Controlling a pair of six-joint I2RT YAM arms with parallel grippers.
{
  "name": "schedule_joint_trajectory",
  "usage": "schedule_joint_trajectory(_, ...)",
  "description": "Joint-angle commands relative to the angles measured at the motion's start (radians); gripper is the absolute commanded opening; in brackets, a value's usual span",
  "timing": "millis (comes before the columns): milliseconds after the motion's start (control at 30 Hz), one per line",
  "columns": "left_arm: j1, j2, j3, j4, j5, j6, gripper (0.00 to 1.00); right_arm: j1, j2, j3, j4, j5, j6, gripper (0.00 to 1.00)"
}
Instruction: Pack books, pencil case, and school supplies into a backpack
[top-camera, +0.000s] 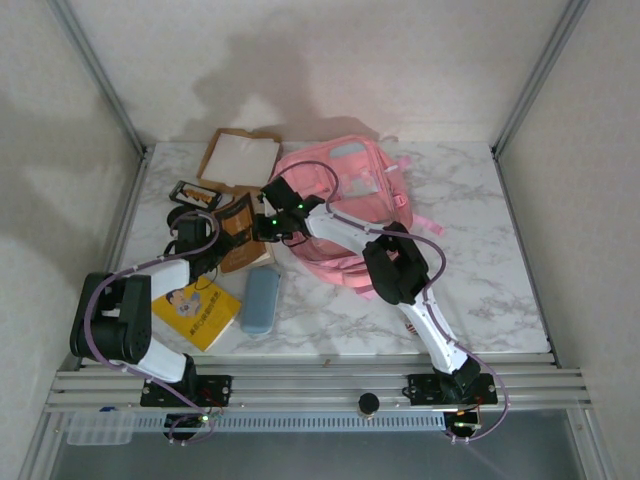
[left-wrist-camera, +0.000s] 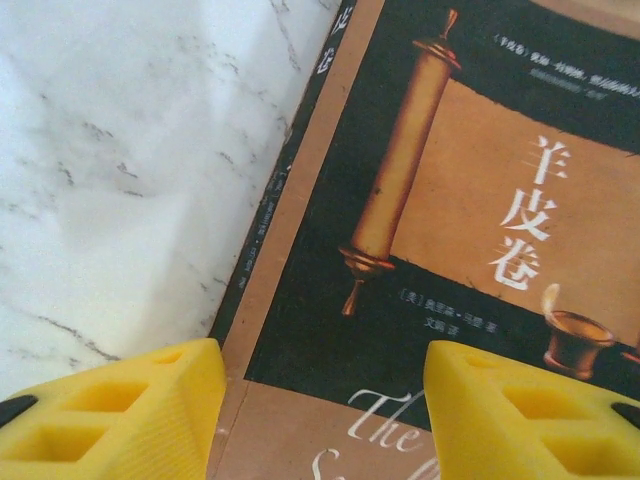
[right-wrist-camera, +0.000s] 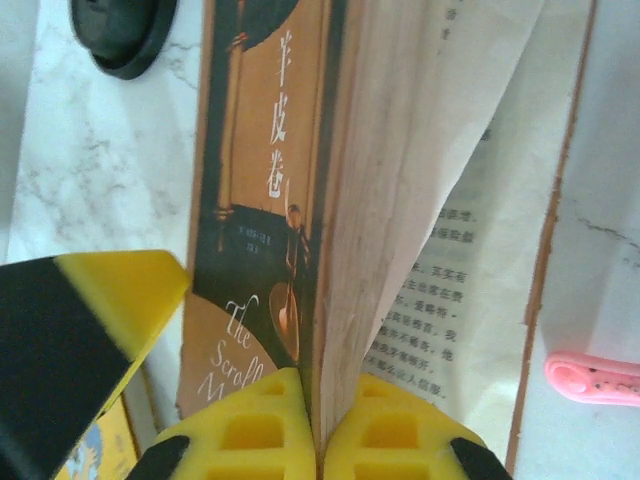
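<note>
Pink fabric dominates the overhead view: the backpack (top-camera: 350, 180) lies at the middle of the marble table (top-camera: 480, 260), toward the far side. Just to its left lies the dark brown book (top-camera: 238, 240), with the cardboard tray (top-camera: 240, 155) beyond it at the far edge. The large yellow book (top-camera: 195, 312) sits nearer and to the left, and a blue-grey pencil case (top-camera: 261, 298) lies just right of it. The right gripper (top-camera: 265, 228) reaches across the backpack's near-left side to the brown book's right edge. The left gripper (top-camera: 208, 245) comes in at the book's left side.

From the left wrist, the left gripper (left-wrist-camera: 325, 405) hangs over the brown book's cover (left-wrist-camera: 450, 200) with its yellow fingers (left-wrist-camera: 110, 415) spread wide, one near the spine edge and one over the cover. Nothing is clamped between them. Bare marble fills the left.

From the right wrist, the right gripper (right-wrist-camera: 320, 430) has its fingers (right-wrist-camera: 240, 435) pressed together on the edge of the dark brown book (right-wrist-camera: 260, 170). The cover and a block of pages stand lifted, and printed pages fan out to the right. A pink strap end (right-wrist-camera: 592, 378) lies at the right.
</note>
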Motion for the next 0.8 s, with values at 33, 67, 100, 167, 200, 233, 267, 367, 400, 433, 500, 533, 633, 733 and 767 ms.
schedule_joint_trajectory(33, 0.003, -0.047, 0.062, -0.13, -0.04, 0.048, 0.65, -0.006, -0.11, -0.004, 0.077, -0.057, 0.002, 0.01)
schedule_joint_trajectory(67, 0.004, -0.074, 0.086, -0.157, -0.044, 0.058, 0.68, -0.01, -0.131, -0.01, 0.09, -0.074, 0.005, 0.0)
schedule_joint_trajectory(100, 0.01, -0.108, 0.106, -0.182, -0.047, 0.061, 0.7, -0.015, -0.155, -0.016, 0.099, -0.086, 0.004, 0.0)
schedule_joint_trajectory(167, 0.028, -0.185, 0.119, -0.198, -0.033, 0.059, 0.73, -0.025, -0.207, -0.033, 0.112, -0.099, 0.002, 0.0)
schedule_joint_trajectory(200, 0.04, -0.23, 0.122, -0.201, -0.017, 0.06, 0.75, -0.033, -0.238, -0.05, 0.124, -0.118, 0.002, 0.0)
schedule_joint_trajectory(233, 0.049, -0.262, 0.124, -0.205, -0.001, 0.064, 0.77, -0.039, -0.265, -0.063, 0.131, -0.142, 0.002, 0.0)
schedule_joint_trajectory(267, 0.061, -0.291, 0.133, -0.22, 0.029, 0.073, 0.8, -0.048, -0.293, -0.078, 0.129, -0.168, 0.001, 0.0)
schedule_joint_trajectory(367, 0.081, -0.331, 0.168, -0.269, 0.152, 0.112, 0.85, -0.074, -0.391, -0.15, 0.124, -0.222, -0.008, 0.0)
schedule_joint_trajectory(400, 0.081, -0.342, 0.177, -0.28, 0.197, 0.121, 0.86, -0.086, -0.429, -0.187, 0.133, -0.254, -0.011, 0.0)
schedule_joint_trajectory(433, 0.081, -0.354, 0.179, -0.279, 0.244, 0.123, 0.88, -0.098, -0.461, -0.214, 0.138, -0.283, -0.012, 0.0)
schedule_joint_trajectory(500, 0.079, -0.385, 0.166, -0.246, 0.359, 0.111, 0.91, -0.123, -0.529, -0.27, 0.14, -0.326, -0.009, 0.0)
schedule_joint_trajectory(533, 0.072, -0.402, 0.156, -0.22, 0.407, 0.096, 0.92, -0.135, -0.567, -0.302, 0.15, -0.349, -0.002, 0.0)
schedule_joint_trajectory(633, 0.014, -0.448, 0.142, -0.167, 0.48, 0.074, 0.94, -0.187, -0.652, -0.38, 0.186, -0.441, 0.034, 0.0)
schedule_joint_trajectory(733, -0.078, -0.473, 0.113, -0.045, 0.541, 0.005, 0.94, -0.212, -0.71, -0.438, 0.217, -0.495, 0.064, 0.0)
schedule_joint_trajectory(767, -0.117, -0.476, 0.106, -0.004, 0.544, -0.019, 0.93, -0.217, -0.723, -0.451, 0.222, -0.51, 0.067, 0.0)
